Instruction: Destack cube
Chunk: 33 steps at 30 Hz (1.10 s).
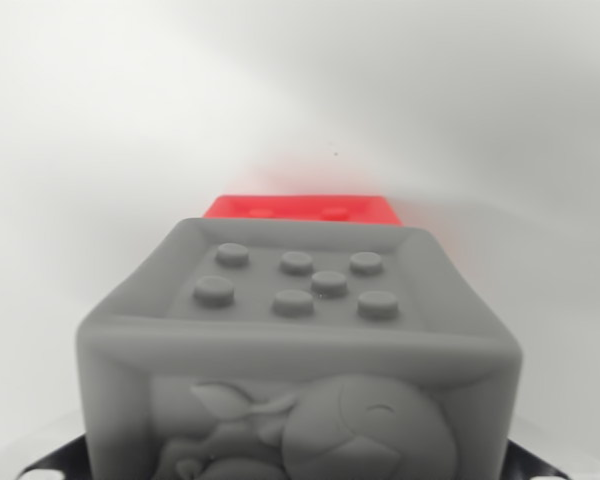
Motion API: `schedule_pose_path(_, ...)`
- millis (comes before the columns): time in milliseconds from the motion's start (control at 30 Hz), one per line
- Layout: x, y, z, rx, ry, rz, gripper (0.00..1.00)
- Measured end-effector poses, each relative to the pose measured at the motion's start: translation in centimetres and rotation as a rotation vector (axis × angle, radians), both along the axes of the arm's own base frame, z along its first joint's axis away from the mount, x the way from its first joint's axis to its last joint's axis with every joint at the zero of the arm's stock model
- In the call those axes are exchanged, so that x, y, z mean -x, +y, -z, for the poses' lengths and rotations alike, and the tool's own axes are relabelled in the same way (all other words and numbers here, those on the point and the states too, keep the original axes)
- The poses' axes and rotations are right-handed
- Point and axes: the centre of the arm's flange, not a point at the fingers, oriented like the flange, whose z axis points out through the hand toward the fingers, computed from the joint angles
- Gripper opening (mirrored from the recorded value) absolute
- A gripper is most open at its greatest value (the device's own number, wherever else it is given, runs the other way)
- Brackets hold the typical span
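The grey cube (298, 345) fills the near centre of the wrist view, its studded top face up and a raised animal figure on its near side. Just beyond its far edge shows a red cube (302, 207); whether they touch cannot be told. All around is a pale, bare surface (90, 120). Dark shapes at the lower corners may be the gripper's fingers; whether the gripper holds the grey cube I cannot tell. If it does, a loose grip could let the cube slip or tilt against the red one.
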Motion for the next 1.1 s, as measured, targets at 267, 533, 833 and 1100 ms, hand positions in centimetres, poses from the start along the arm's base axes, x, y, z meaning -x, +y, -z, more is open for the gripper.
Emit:
schedule_pose_path(267,0.0,0.0,0.0,0.0,0.0,0.0,0.0)
schedule_pose_path(533,0.0,0.0,0.0,0.0,0.0,0.0,0.0)
schedule_pose_path(833,0.0,0.0,-0.2,0.0,-0.001,0.0,0.0)
schedule_pose_path(1100,-0.1,0.0,-1.3,0.002,-0.004,0.0,0.0)
